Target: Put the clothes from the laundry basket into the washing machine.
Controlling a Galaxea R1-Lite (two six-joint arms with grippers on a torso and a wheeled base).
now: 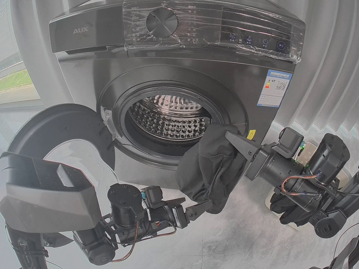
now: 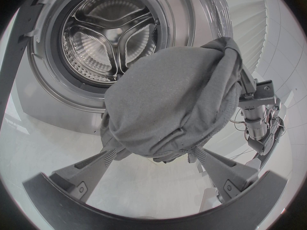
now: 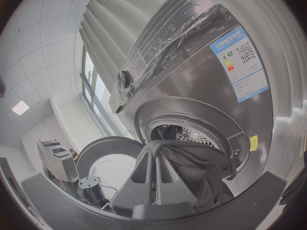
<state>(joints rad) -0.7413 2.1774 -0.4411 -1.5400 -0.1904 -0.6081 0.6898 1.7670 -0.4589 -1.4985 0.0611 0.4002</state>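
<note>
Black garment; dark grey washing machine; silver drum, dotted holes; blue-white label.

A laundry corner in an office-like room. A front-loading washing machine stands just beyond the fingers of the right gripper. Its round door hangs open off to their left, with protective film on the control panel and an energy label above them. A pleated white curtain hangs behind, and pale stone-look floor lies below the fingers. The right wrist view shows grid ceiling tiles, a panel light and tall windows.
</note>
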